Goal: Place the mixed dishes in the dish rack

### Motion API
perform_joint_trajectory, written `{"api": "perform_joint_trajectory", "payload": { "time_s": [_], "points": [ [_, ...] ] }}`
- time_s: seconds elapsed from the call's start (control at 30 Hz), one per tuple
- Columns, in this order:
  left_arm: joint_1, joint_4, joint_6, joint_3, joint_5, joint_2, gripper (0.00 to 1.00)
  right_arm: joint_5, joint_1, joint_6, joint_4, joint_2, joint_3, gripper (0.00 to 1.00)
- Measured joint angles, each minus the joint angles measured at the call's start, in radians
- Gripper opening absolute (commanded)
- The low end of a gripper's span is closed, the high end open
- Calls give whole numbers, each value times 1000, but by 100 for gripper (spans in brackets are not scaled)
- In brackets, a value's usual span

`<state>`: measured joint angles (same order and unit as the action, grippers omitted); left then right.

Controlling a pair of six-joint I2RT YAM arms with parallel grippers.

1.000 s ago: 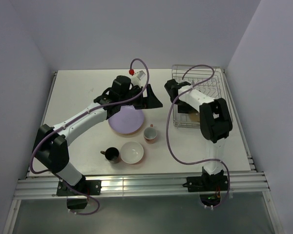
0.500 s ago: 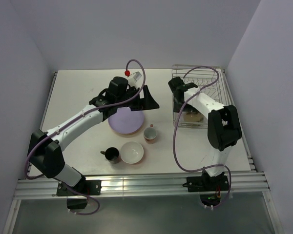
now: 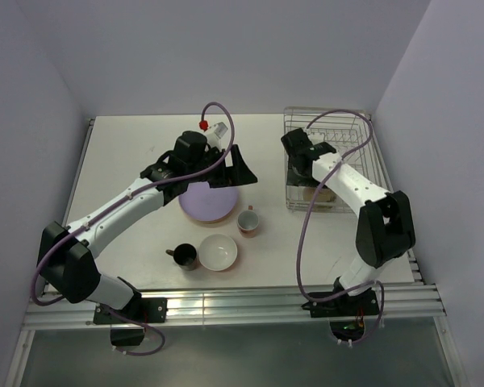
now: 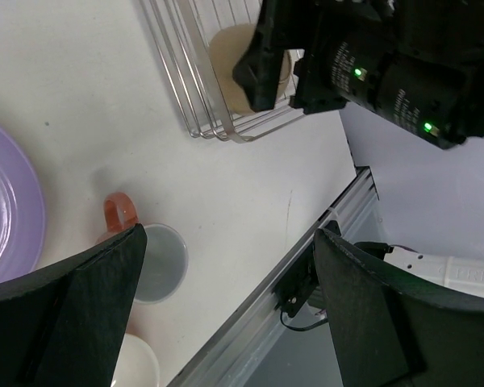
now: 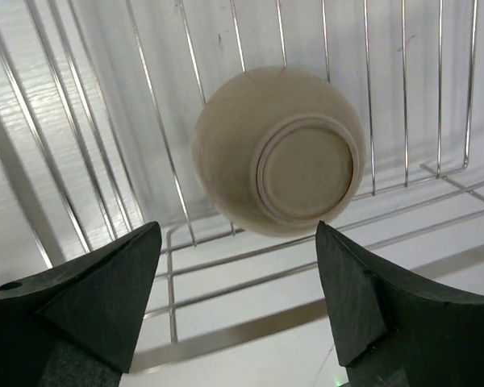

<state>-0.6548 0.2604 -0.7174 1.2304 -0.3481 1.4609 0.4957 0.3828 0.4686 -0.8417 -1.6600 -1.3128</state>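
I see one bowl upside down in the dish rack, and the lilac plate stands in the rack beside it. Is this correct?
Not quite. The bowl is upside down in the dish rack, but the lilac plate lies on the table left of it, as the top external view shows.

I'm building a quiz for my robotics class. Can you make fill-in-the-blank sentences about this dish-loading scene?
The tan round bowl lies ____ in the silver wire dish rack.
The small black handled cup stands beside the ____ bowl.
The right gripper above the tan bowl has its jaws ____.
Missing words: upside down; white; open.
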Motion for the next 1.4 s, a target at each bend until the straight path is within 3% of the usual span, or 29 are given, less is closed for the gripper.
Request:
{"api": "perform_joint_trajectory", "payload": {
  "time_s": [0.03,0.1,0.13,0.17,0.2,0.63,0.93,1.4],
  "points": [
    [0,1,0,0,2,0,91,0,3,3,0,17,8,81],
    [0,0,0,0,6,0,91,-4,10,6,0,47,24,56],
    [0,0,0,0,6,0,91,-10,12,6,0,58,30,40],
    [0,0,0,0,6,0,91,-16,13,7,-1,66,35,12],
    [0,0,0,0,7,0,91,-21,12,10,0,68,38,0],
    [0,10,10,0,11,0,91,-66,5,21,12,-66,58,0],
    [0,12,25,0,14,0,91,-39,-80,21,26,-89,76,0],
    [0,16,45,-19,14,1,91,14,-177,2,35,-252,-68,0]
  ]
}}
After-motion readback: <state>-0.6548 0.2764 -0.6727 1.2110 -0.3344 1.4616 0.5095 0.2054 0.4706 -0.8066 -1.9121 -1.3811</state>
